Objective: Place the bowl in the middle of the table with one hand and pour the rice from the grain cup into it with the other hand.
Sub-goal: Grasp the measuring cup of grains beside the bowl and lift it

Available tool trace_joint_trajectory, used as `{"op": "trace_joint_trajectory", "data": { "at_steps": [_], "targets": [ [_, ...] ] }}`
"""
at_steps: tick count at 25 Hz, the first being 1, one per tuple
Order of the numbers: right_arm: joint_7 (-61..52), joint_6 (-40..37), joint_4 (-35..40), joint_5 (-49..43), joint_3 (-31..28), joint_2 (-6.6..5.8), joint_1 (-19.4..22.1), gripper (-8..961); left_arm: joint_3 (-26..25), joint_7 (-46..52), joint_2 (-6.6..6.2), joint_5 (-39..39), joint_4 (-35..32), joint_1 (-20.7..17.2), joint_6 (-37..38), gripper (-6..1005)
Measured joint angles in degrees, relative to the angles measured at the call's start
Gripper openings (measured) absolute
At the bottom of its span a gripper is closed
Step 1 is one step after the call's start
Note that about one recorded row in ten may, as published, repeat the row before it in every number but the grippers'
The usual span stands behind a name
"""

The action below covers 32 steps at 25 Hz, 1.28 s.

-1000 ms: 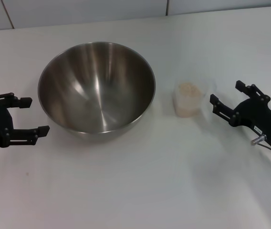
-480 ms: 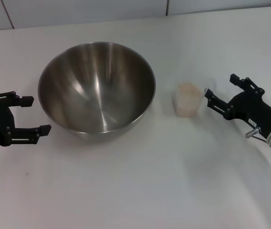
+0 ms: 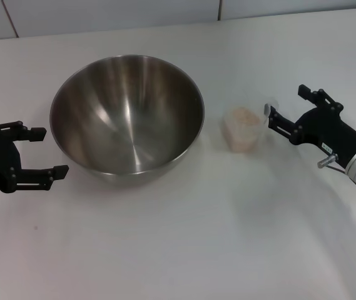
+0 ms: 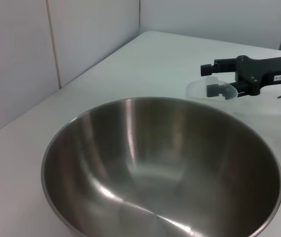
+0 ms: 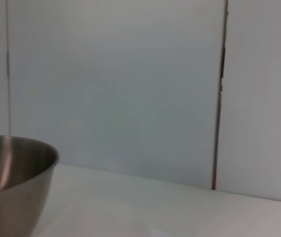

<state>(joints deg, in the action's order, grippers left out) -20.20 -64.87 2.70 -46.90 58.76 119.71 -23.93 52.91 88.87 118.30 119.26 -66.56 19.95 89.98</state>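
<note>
Right gripper (image 3: 284, 109) spread wide, tips right up against the grain cup (image 3: 244, 129) but not clamped on it, cup sitting just ahead of the jaws with rice (image 3: 243, 115) heaped inside. Left gripper (image 3: 45, 151) also wide open, empty, parked just beside the bowl (image 3: 127, 115), rim a little beyond its fingertips. Both bowl and cup resting on the table (image 3: 178, 237), cup near the bowl, not touching

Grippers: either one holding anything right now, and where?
Nothing held. Right gripper is open beside the cup; left gripper is open beside the bowl.
</note>
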Motion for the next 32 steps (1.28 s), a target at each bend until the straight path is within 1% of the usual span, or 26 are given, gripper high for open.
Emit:
{"op": "trace_joint_trajectory", "data": {
  "at_steps": [5,17,24,32],
  "targets": [
    [-0.01,1.50,0.09,0.06,-0.75,0.00,-0.68,785,0.00,0.04,-0.05,0.00,0.03,0.00,0.01,864],
    [0.22,1.35,0.04,0.06,-0.50,-0.01,-1.57,773,-0.36,0.07,-0.09,0.00,0.03,-0.09,0.02,863],
    [0.33,1.51,0.02,-0.03,-0.35,-0.01,-1.75,566,-0.61,0.06,0.02,-0.36,0.03,-0.01,-1.12,863],
    [0.38,1.54,-0.08,-0.17,-0.21,0.05,-2.07,372,-0.62,0.31,0.00,-0.18,0.03,0.32,-1.39,863]
  ]
}}
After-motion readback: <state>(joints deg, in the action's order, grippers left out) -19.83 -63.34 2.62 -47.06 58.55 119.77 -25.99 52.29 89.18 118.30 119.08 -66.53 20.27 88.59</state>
